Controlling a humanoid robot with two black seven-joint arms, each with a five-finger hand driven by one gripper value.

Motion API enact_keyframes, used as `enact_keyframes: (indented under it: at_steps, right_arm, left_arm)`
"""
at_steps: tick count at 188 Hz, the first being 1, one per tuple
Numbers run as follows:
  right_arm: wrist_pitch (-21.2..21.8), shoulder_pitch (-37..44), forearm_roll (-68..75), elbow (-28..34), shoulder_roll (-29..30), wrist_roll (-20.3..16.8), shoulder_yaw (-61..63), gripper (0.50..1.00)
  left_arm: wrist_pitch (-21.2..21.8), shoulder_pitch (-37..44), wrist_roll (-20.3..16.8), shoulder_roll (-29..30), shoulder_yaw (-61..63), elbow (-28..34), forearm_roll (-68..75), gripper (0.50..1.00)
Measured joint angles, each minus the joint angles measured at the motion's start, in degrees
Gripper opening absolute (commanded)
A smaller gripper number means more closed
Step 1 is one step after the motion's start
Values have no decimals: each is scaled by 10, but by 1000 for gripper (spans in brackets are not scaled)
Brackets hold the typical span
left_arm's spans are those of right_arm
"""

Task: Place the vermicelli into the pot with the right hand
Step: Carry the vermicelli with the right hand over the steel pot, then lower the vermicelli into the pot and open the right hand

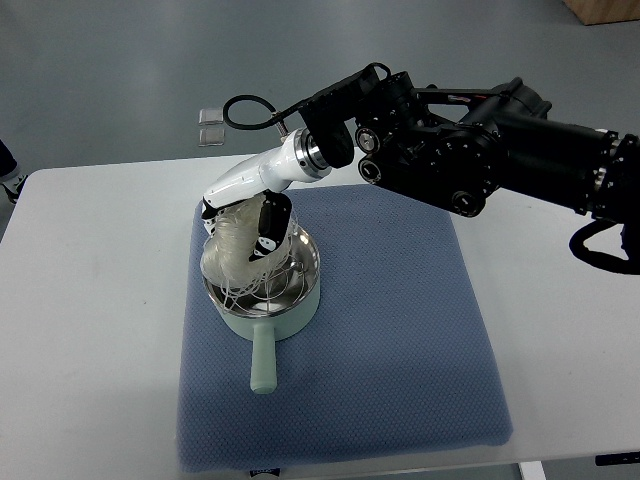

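Top view: we see the right hand [243, 215] reaching in from the picture's right on a black arm, its fingers [268, 222] curled around a bundle of vermicelli [229, 252]. The bundle hangs from the hand into the pot [303, 296], loose strands touching the steel inside. The pot is pale green with its handle [263, 362] pointing toward the camera. It stands on a blue mat [400, 340] laid on the white surface [90, 330].

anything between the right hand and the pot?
Only the vermicelli: the right hand grips the bundle, which hangs into the pot, strands over its rim. Top view shows it.
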Motion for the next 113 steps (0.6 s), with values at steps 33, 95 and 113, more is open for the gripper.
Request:
enact_keyframes:
  at_steps: [33, 95, 113]
  right_arm:
    - [-5, -21, -2, -15, 2, -2, 0, 500]
    - [-15, -40, 1, -19, 3, -1, 3, 864]
    - [-15, -42, 2, -19, 3, -1, 4, 874]
  left_arm:
    - [0, 0, 0, 0, 0, 0, 0, 1000]
    - [0, 0, 0, 0, 0, 0, 0, 1000]
    - [0, 0, 0, 0, 0, 0, 0, 1000]
